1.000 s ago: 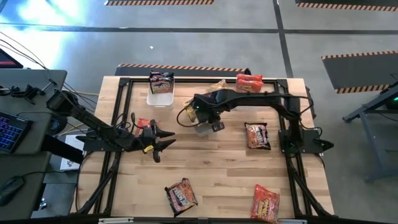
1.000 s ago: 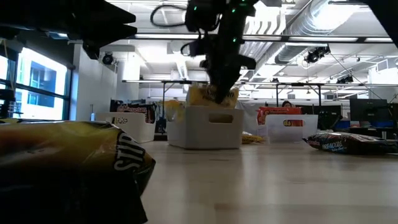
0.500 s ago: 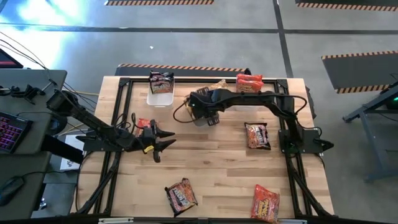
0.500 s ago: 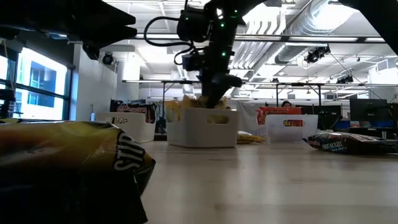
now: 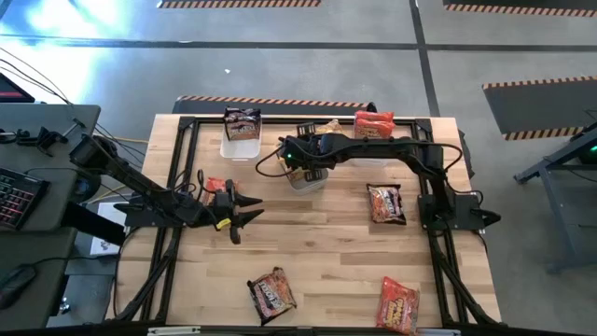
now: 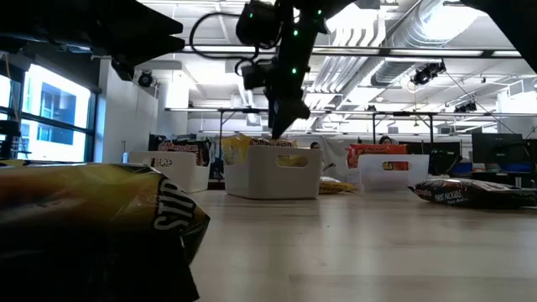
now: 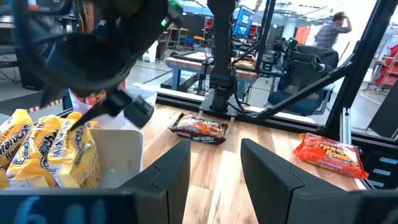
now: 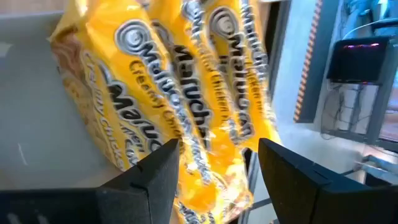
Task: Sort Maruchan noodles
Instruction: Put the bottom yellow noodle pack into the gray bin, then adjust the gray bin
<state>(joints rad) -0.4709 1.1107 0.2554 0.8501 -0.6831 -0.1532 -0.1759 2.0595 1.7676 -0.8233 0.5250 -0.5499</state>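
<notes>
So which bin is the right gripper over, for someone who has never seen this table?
Start at the far edge of the wooden table, where three bins stand. Take the middle bin, set slightly nearer than the others, under the right gripper. It alone holds yellow Maruchan packets; the left one holds dark packets, the right one red-orange.

The right arm [image 5: 373, 149] covers most of the middle white bin [image 5: 306, 180] in the high view; a blurred yellow packet [image 6: 92, 231] fills the low view from 7 to 9 o'clock, cut by the edge; its print reads only in part.
</notes>
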